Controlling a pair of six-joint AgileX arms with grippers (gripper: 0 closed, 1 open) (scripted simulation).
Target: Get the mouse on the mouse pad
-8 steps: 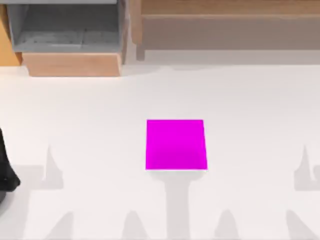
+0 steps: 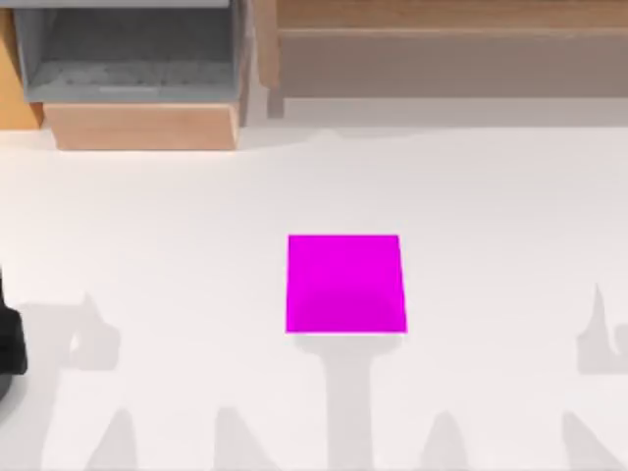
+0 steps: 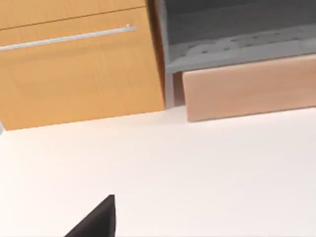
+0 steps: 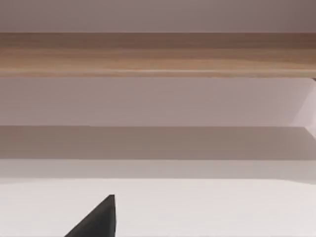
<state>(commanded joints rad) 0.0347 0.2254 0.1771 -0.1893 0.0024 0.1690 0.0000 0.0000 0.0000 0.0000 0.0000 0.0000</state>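
The mouse pad (image 2: 345, 284) is a flat magenta square lying in the middle of the white table. The mouse is out of view. My left arm (image 2: 9, 343) is a dark shape at the table's left edge, well left of the pad. In the left wrist view a black part of my left gripper (image 3: 98, 221) hangs over bare table, facing the cabinet and the open drawer. In the right wrist view a black part of my right gripper (image 4: 98, 221) sits above bare table, facing the wooden shelf.
An open drawer (image 2: 137, 59) with a grey inside and a pale wooden front (image 2: 142, 126) stands at the back left. Beside it is a cabinet door with a metal handle (image 3: 69, 37). A long wooden shelf (image 2: 451, 20) runs along the back right.
My left arm has drawn back toward the table's left edge, showing less of itself. Its shadows on the left side of the table have shifted left. The pad has not moved.
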